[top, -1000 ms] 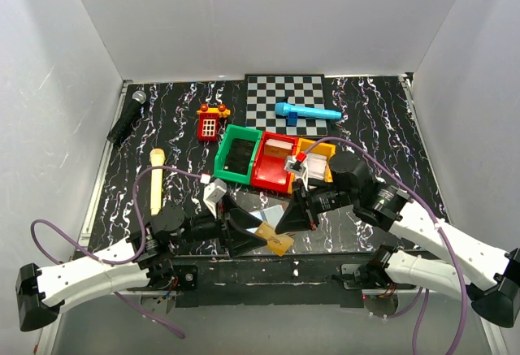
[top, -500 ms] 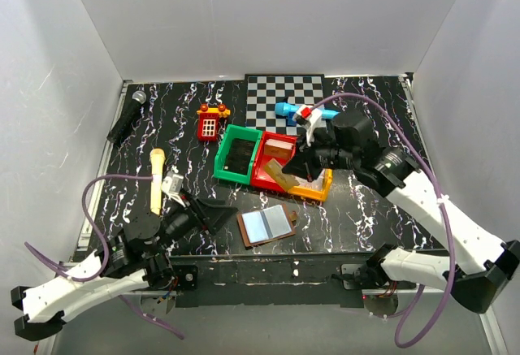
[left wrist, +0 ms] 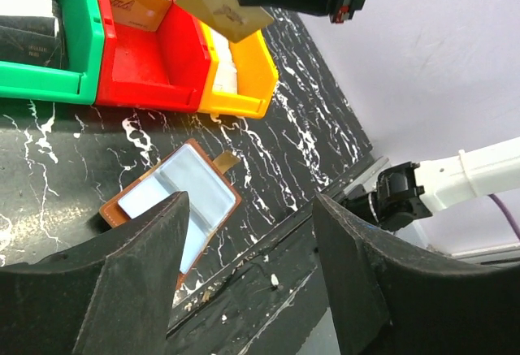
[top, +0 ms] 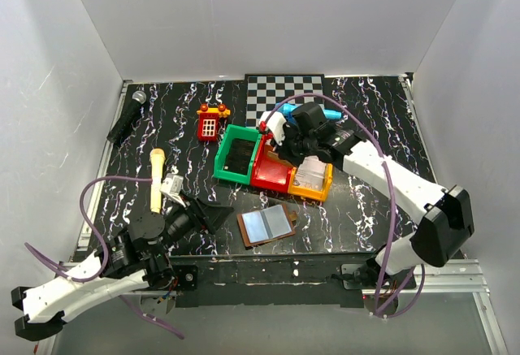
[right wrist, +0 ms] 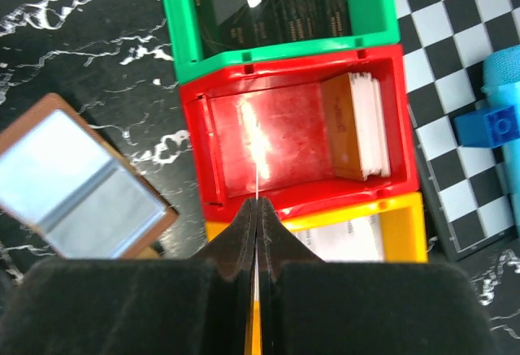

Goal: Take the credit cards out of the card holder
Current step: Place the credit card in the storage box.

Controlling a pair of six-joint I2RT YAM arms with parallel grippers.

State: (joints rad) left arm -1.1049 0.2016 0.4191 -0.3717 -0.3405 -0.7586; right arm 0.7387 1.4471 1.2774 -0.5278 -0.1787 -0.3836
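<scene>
The card holder (top: 266, 225) lies open and flat on the black marbled table, brown rim with pale blue pockets (left wrist: 175, 201) (right wrist: 81, 188). My right gripper (right wrist: 257, 205) is shut on a tan credit card (left wrist: 223, 4), seen edge-on as a thin line in the right wrist view, and hangs over the red bin (right wrist: 284, 119) (top: 268, 175). More cards lie in the bins: a tan-and-white stack (right wrist: 357, 127) in the red one, a white one (right wrist: 345, 241) in the yellow bin. My left gripper (left wrist: 250, 209) (top: 213, 215) stands open and holds nothing, just left of the card holder.
A green bin (top: 236, 153) with a black card (right wrist: 272, 2) adjoins the red bin; the yellow bin (top: 313, 183) is on its other side. Behind are a checkerboard mat (top: 284, 95), a blue toy microphone (top: 325, 114), a red toy (top: 210, 122) and a black microphone (top: 127, 116); at the left is a yellow toy microphone.
My right gripper went away from the card holder with the tan card and moved back over the bins. My left gripper drew back to the left, away from the holder.
</scene>
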